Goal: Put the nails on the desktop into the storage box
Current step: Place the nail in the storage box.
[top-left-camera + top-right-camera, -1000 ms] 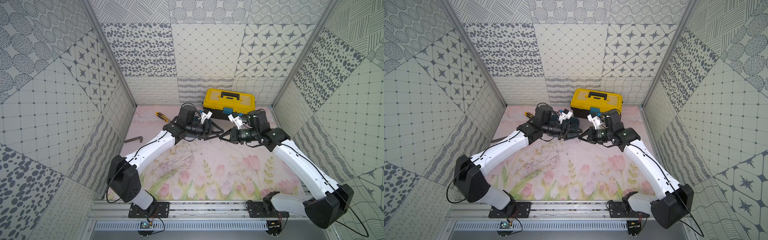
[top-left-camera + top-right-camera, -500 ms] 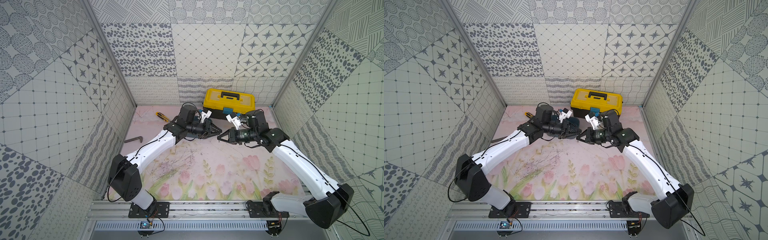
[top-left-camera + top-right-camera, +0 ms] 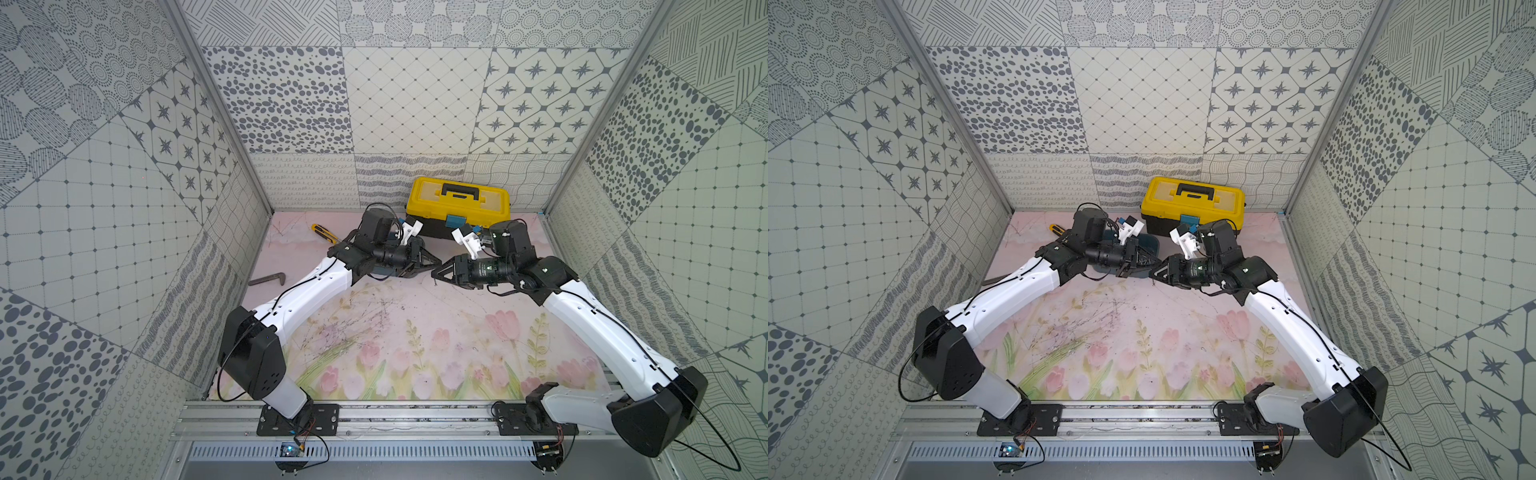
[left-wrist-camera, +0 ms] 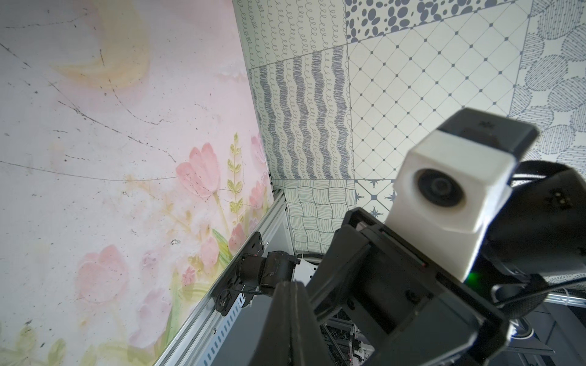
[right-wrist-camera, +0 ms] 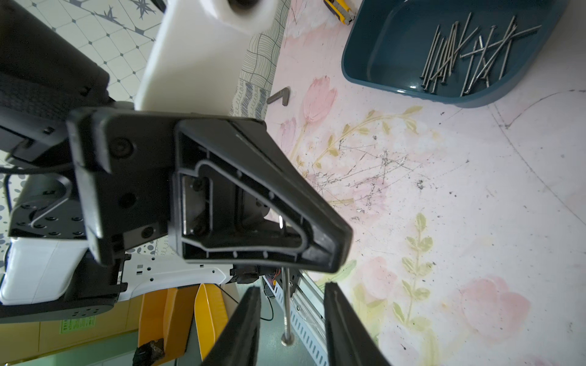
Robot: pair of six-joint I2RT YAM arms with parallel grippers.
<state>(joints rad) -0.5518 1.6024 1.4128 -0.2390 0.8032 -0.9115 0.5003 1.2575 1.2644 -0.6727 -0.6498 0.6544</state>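
— Nail [image 5: 287, 304], where?
— Pinched in the closed left jaws, hanging between the parted right jaws, above the surface [image 5: 475, 221]; other nails [image 5: 469, 54] lying in the storage box [image 5: 358, 44] nearby.
— Best way on?
— Likely: ease the right jaws straight back without brushing the shank, then carry over the box, lower, release gently.

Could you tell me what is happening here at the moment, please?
The left gripper and the right gripper meet tip to tip above the desktop, near the storage box. The left gripper is shut on a single nail, which hangs between the open jaws of the right gripper without touching them. It looks like a hand-over between the two. A pile of nails already lies in the storage box.
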